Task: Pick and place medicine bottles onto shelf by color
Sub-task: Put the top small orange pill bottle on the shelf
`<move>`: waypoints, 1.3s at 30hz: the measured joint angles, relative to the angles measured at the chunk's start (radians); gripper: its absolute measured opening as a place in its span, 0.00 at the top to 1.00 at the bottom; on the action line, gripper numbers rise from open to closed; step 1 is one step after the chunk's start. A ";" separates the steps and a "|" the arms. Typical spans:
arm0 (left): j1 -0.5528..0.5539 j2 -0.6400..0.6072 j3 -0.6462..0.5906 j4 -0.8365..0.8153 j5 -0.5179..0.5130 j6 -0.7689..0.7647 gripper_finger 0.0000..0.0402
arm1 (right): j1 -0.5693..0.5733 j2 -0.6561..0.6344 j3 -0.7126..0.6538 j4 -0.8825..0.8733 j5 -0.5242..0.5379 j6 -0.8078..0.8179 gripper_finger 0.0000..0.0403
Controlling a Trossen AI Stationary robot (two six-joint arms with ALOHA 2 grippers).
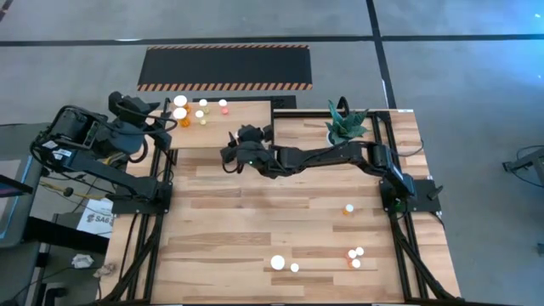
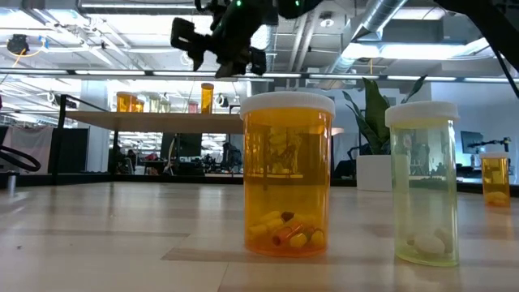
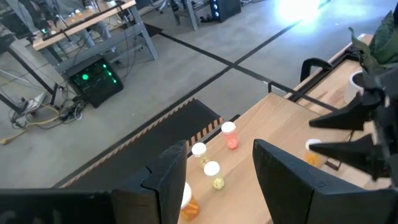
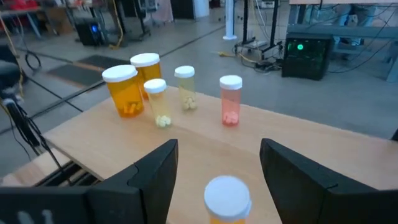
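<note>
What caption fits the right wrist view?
Right gripper open over an orange bottle; five bottles on the shelf.

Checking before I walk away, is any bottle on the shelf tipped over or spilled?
Nothing stands out. The five bottles grouped on the shelf stand upright with caps on, and a sixth stands upright between the right gripper's open fingers.

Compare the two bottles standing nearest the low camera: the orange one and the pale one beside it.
The orange bottle is wider and its cap sits higher than that of the pale yellowish bottle. The orange bottle has an amber body holding orange and yellow capsules at the bottom; the pale yellowish bottle is nearly clear and holds whitish pills. Both stand upright on the table, apart from each other, each with a round white cap.
</note>
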 joint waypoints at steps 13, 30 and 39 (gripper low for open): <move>0.000 -0.001 0.000 -0.013 0.032 -0.011 0.57 | -0.086 -0.016 0.475 -0.778 -0.377 0.147 0.38; 0.000 0.001 0.000 -0.012 0.061 -0.159 0.57 | -0.250 -0.071 0.444 -0.834 -0.972 0.050 0.38; 0.000 0.005 0.000 -0.012 0.034 -0.189 0.57 | -0.199 -0.052 0.442 -0.823 -0.978 -0.243 0.38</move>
